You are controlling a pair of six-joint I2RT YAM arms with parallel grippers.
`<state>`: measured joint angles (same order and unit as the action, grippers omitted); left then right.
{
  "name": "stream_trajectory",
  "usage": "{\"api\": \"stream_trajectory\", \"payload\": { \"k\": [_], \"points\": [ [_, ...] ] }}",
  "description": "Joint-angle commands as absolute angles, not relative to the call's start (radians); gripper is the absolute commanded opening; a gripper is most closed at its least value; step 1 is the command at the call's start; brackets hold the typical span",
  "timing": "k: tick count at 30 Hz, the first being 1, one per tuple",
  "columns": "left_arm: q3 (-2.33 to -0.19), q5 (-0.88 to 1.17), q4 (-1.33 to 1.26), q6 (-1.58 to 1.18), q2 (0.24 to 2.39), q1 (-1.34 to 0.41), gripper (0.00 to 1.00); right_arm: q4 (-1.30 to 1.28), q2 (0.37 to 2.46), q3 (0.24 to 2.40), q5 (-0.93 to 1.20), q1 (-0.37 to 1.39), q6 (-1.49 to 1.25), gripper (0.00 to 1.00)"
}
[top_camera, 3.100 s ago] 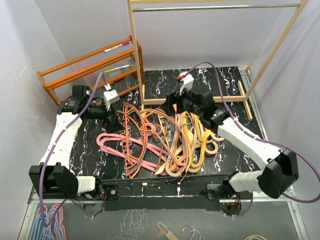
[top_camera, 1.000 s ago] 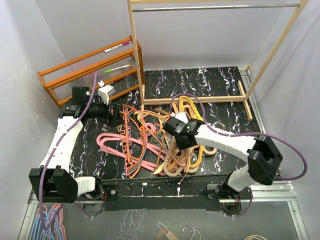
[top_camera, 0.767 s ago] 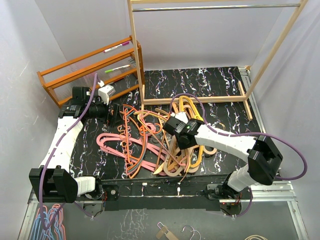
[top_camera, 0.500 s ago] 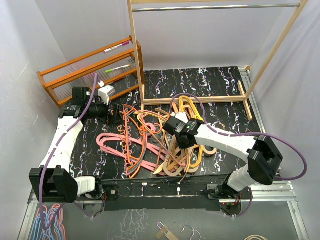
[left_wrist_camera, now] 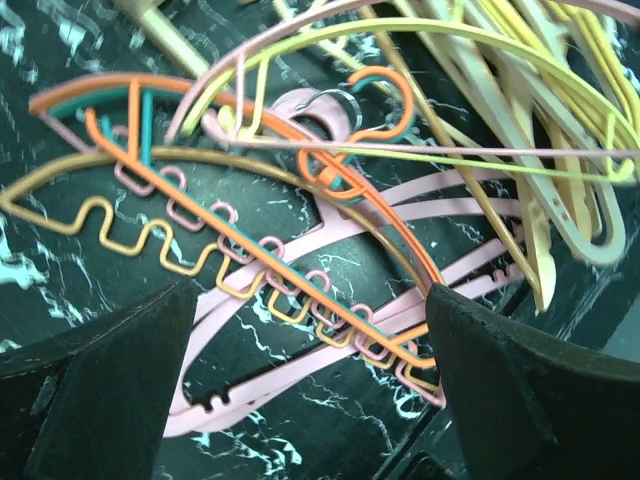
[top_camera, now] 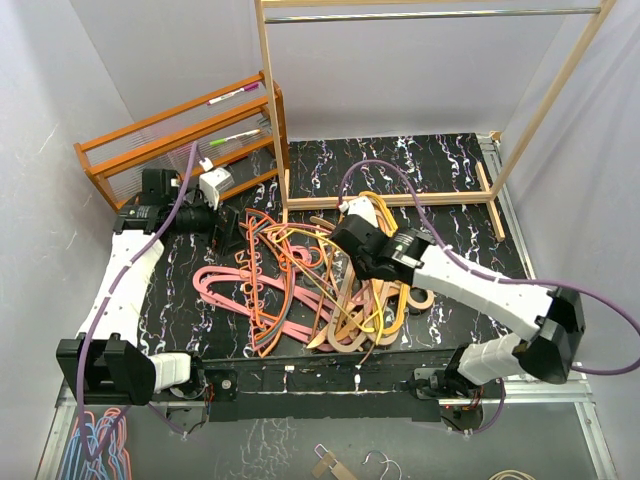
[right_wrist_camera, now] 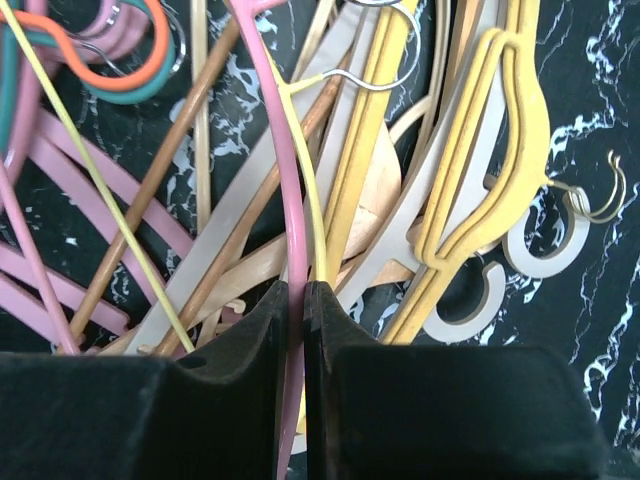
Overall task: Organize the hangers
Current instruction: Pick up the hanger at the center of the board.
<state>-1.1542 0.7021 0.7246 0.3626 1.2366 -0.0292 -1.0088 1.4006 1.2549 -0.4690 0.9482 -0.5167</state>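
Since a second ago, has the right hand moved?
Yes: the right hand, shut on thin hangers, shifted back toward the wooden frame's bottom rail.

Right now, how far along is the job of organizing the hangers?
Done: nothing visible; no hanger hangs on the rail. In hand: the right hand is shut on a pink hanger and a thin yellow hanger. Remaining: the whole tangled pile; the left hand is open over it.
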Motion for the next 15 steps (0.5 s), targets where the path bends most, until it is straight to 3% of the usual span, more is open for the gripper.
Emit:
{"api": "stream_trajectory", "payload": {
  "k": [1,7,9,12,15],
  "points": [
    [-1.280,0.936,0.868,0.703,1.232,-0.044,0.97,-0.821,1.284,1.195,-0.397,0.952,-0.354,0.08],
    [-1.416,1.084,0.880,0.914,1.406,-0.051,0.97,-0.625,1.129,1.046,-0.357,0.952,-0.266,0.08],
    [-1.507,1.110,1.001,1.033,1.526,-0.090,0.97,-0.609,1.103,1.022,-0.360,0.952,-0.267,0.08],
    [-1.641,1.054,1.146,1.164,1.699,-0.184,0.97,-0.590,1.076,0.990,-0.361,0.953,-0.286,0.08],
    [-1.659,0.966,1.060,1.126,1.779,-0.258,0.97,-0.586,1.064,0.969,-0.366,0.952,-0.307,0.08]
  ]
}}
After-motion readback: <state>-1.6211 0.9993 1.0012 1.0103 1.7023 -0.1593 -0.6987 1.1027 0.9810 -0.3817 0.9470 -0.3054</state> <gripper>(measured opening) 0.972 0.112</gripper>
